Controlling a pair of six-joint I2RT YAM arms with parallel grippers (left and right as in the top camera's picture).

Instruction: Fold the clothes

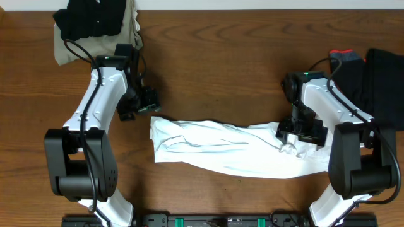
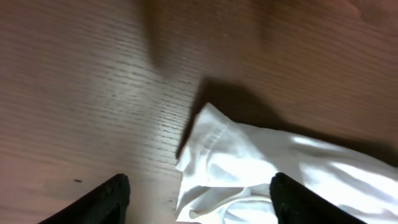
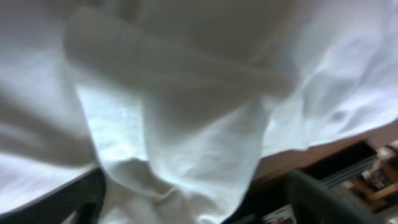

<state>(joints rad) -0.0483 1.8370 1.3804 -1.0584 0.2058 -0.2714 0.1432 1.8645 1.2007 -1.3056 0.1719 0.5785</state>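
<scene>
Spotted a black garment (image 1: 88,17) heaped on a khaki garment (image 1: 63,52) in the far left corner of the table (image 1: 214,69). Found the left gripper (image 1: 146,101) just off the left end of the white shirt (image 1: 221,148), over bare wood, fingers (image 2: 106,199) spread wide and holding nothing. Saw the shirt itself bunched into a long wrinkly strip across the middle, toward the front edge. Caught the right gripper (image 1: 295,142) down on the shirt's right end, fingers (image 3: 317,199) also wide apart, cloth humped up between them but not pinched. Noticed more black clothes (image 1: 385,75) stacked at the right edge.
</scene>
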